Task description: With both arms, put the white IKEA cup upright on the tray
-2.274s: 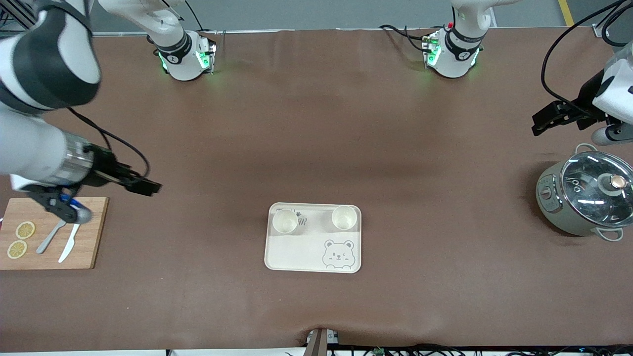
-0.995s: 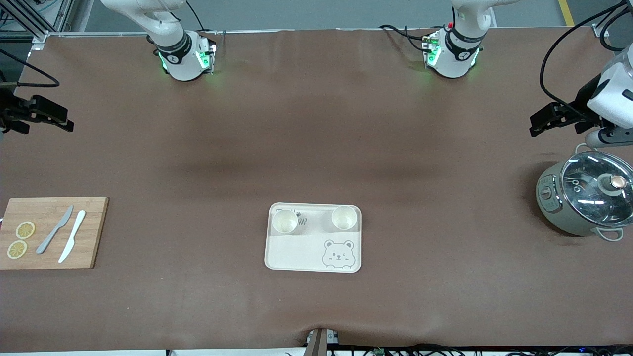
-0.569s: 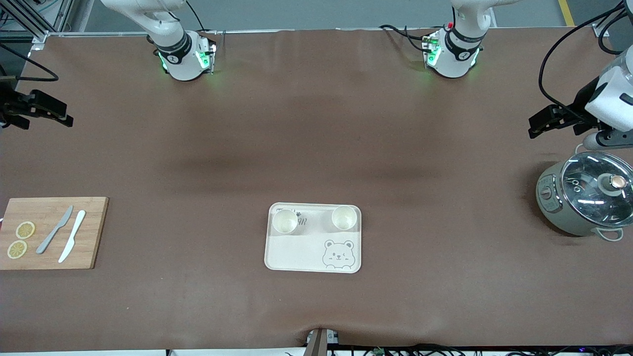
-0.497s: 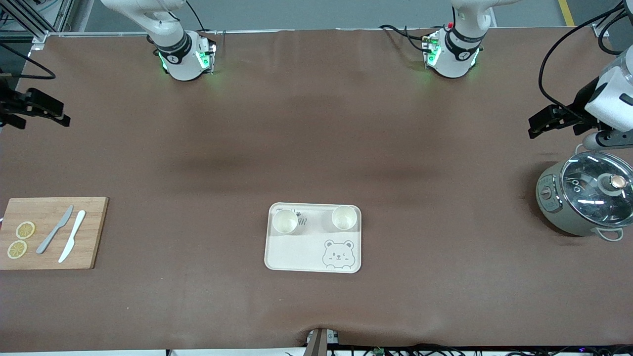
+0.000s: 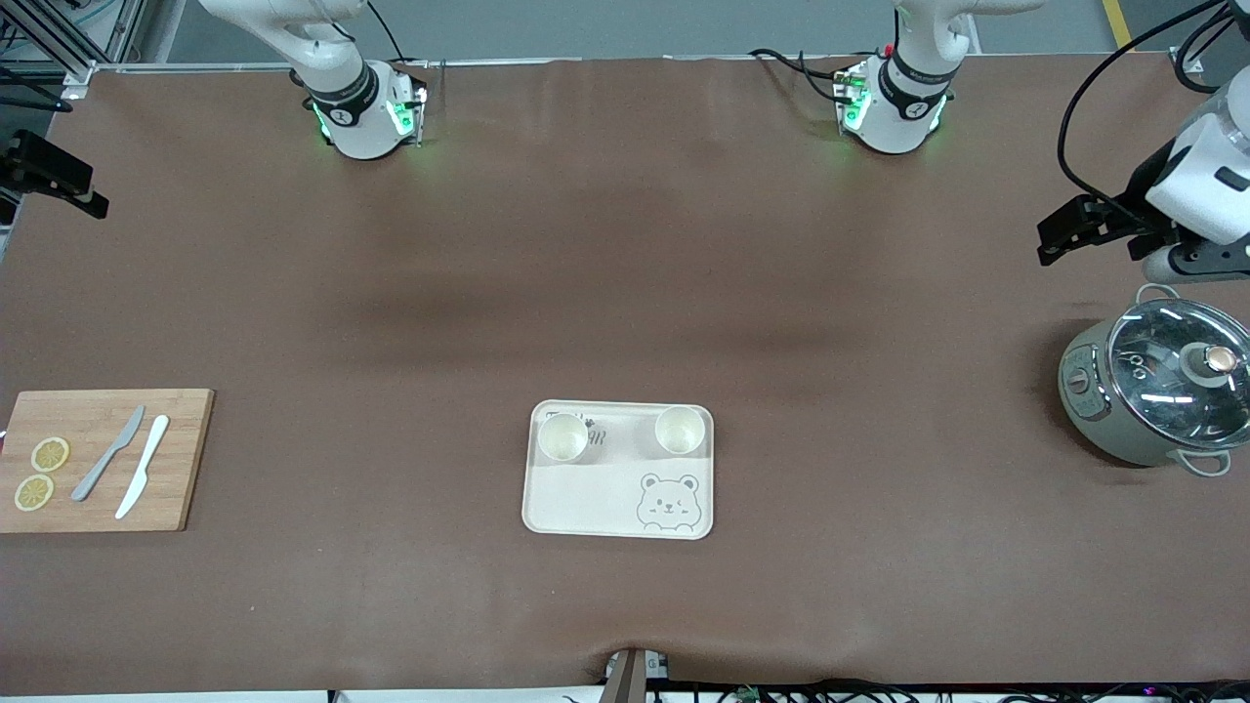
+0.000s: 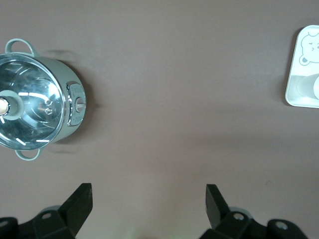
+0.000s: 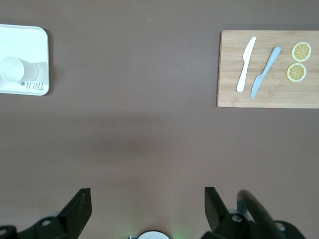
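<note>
Brown table (image 5: 625, 293) beneath two raised, empty claws: left claw (image 6: 148, 199) spread near pot (image 6: 35, 97); right claw (image 7: 144, 204) spread, cutting board (image 7: 269, 69) and tray (image 5: 586, 508) well apart.

Right gripper (image 5: 54, 181) sits at the front view's edge, most of the arm cut off; only its two finger (image 7: 79, 206) stubs poke into the right wrist view. Left gripper (image 5: 1069, 227) is partly out of frame too, arm clipped at the edge. Tray (image 6: 303, 74) in the left wrist view is cut by the border – half the bear face shows, one cup mostly gone. In the right wrist view the tray (image 7: 35, 45) is clipped too. Tray lettering's partly hidden by a cup (image 5: 563, 436), can't read it. Pot (image 5: 1152, 395) panel markings too small to tell
</note>
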Available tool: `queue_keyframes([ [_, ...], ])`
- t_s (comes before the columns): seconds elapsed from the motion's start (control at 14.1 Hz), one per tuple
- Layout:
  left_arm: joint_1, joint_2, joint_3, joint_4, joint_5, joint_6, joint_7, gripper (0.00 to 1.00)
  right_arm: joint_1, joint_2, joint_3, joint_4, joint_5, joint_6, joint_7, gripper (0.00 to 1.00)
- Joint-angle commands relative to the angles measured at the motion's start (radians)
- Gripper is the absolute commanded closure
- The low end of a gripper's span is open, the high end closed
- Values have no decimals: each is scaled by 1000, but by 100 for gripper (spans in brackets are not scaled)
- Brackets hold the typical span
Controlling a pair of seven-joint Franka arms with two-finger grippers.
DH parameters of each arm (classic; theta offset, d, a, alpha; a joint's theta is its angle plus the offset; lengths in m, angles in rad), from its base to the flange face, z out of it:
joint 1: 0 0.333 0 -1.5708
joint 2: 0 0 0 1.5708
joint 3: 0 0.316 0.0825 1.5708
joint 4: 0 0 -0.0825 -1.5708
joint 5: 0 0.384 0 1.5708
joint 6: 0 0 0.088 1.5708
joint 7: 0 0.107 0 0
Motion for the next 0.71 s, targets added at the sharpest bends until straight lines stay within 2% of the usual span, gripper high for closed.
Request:
queue_keyframes([
  [0.0,8,-20,9,-5,-15,-15,32,0,39,-22,11,-19,-43,-3,-4,0],
  [0.28,9,-24,9,-5,-21,-15,33,0,25,-27,3,-53,-67,-6,-3,0],
  [0.64,19,-24,10,-4,-24,-15,33,0,31,-57,6,-114,-66,103,-1,0],
])
